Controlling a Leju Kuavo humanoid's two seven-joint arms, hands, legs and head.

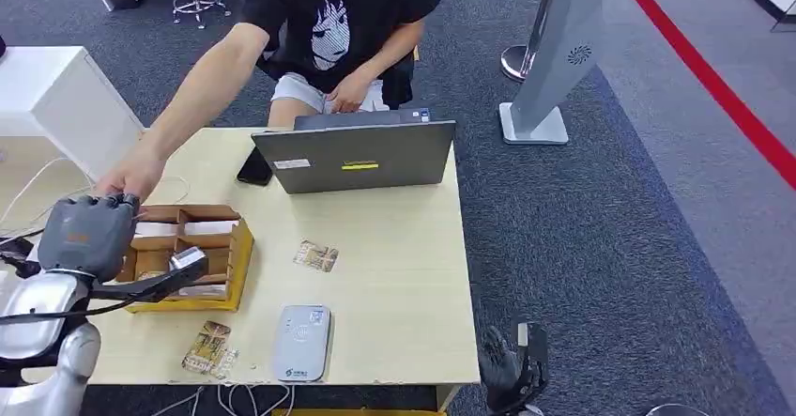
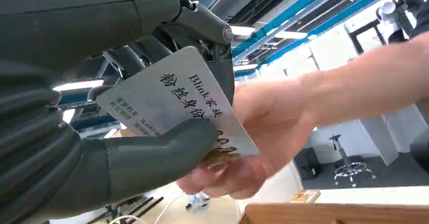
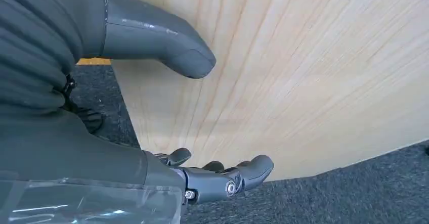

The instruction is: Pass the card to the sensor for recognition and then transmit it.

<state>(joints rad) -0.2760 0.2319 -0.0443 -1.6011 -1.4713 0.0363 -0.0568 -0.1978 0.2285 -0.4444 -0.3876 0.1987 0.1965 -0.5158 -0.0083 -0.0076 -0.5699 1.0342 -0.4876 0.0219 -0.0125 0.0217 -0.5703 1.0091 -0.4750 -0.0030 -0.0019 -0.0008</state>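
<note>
A: Careful, your left hand (image 2: 101, 148) has the card (image 2: 172, 107) pinched between thumb and fingers, raised above the wooden tray (image 1: 239, 256) at the table's (image 1: 404, 247) left side. The person's hand (image 2: 263, 128) is right at it.

B: And the risk?

A: If you let go before they have a firm grip, the card drops into the tray's compartments; if you hold on while they pull, it may bend.

B: Has it been over the sensor (image 1: 302, 341)?

A: You can't tell from here. The reader lies near the front edge, well apart from the card.

B: Your right hand (image 3: 212, 176)?

A: Hanging beside the table, fingers loosely apart, holding nothing. Whether their fingers already grip the card's far edge is probably hidden behind it.
</note>
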